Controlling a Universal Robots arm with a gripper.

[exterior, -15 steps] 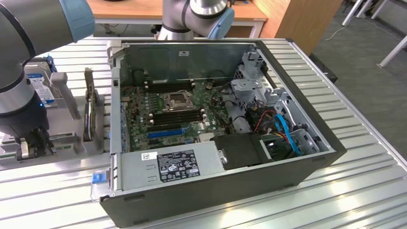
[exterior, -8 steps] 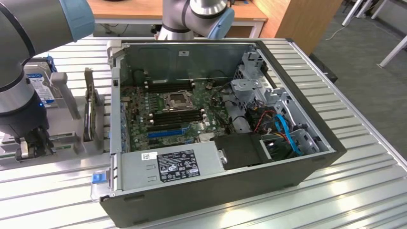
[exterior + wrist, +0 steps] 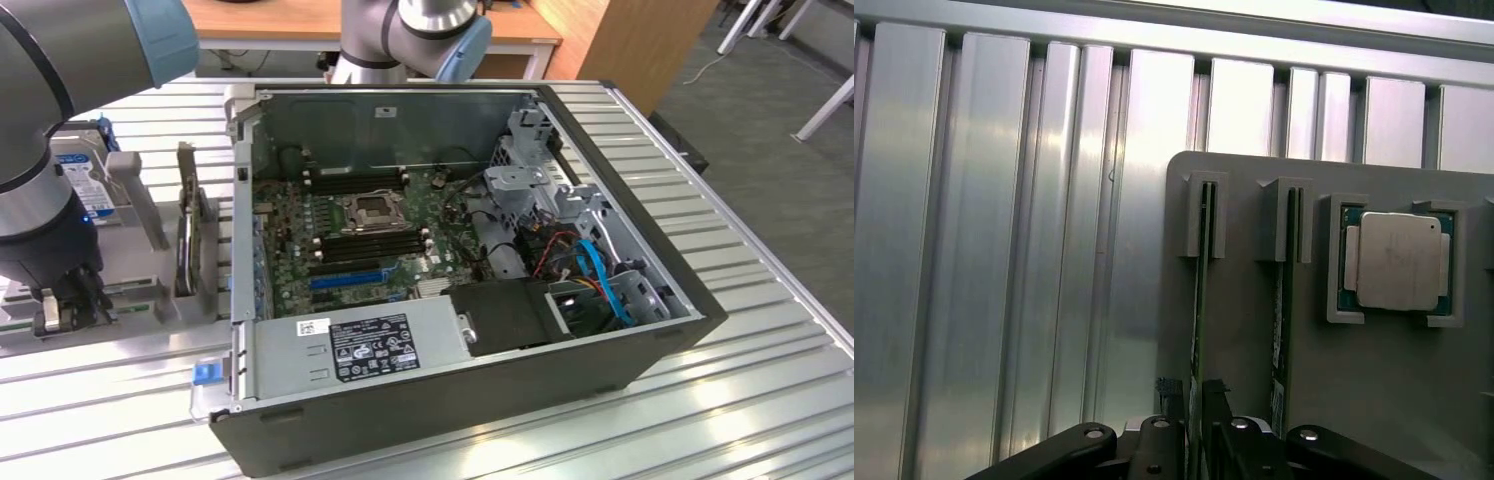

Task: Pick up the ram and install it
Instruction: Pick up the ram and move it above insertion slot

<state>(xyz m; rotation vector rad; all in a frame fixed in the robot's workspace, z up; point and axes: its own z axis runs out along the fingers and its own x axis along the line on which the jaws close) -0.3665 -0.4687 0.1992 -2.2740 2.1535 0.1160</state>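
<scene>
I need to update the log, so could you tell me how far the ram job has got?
Nothing looks finished yet. In hand: the gripper is down at the ram, which stands on edge in its grey holder. Left: lifting it and seating it in the open computer.

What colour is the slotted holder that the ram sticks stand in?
Plain grey; the holder shows best in the wrist view, holding the green ram edge-on.

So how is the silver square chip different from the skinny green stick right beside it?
The chip is square and silvery; the green stick is long and thin. The chip lies flat in its pocket; the stick stands on edge in a slot. Both sit in one gray tray.
</scene>
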